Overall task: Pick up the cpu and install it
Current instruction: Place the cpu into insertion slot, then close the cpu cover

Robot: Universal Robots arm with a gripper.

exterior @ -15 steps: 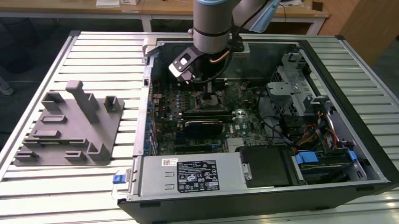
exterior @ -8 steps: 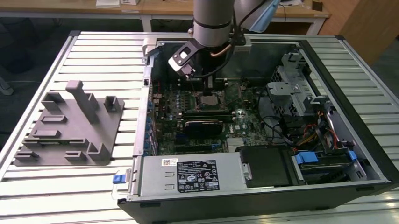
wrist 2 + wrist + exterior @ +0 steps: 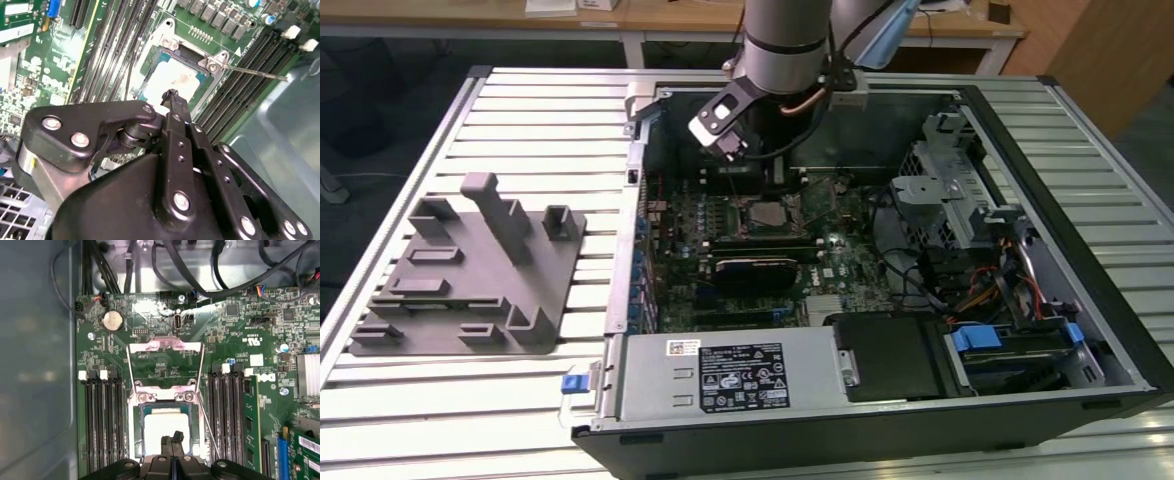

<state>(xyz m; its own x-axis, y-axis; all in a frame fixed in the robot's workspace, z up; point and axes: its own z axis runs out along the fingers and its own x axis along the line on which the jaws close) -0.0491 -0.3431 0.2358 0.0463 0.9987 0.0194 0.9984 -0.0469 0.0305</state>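
Cpu lies flat in the socket, mid-board, between the two banks of memory slots. Its pale top faces up in both wrist views. Load plate tipped open on the side away from the claw. Lever unlatched, angled out beside the socket. Claw tips pressed together, nothing pinched, poised at the chip's edge; touching or just above, cannot tell.

Judgement: chip looks placed, and the step in hand is seating it. To do it well:
- all four edges level inside the socket frame
- corner marks matched
- only a light touch
- no sideways drag, since the contacts beneath would bend
- claw upright, clear of lever and plate

Case sits on the tabletop, with a grey tray beside it
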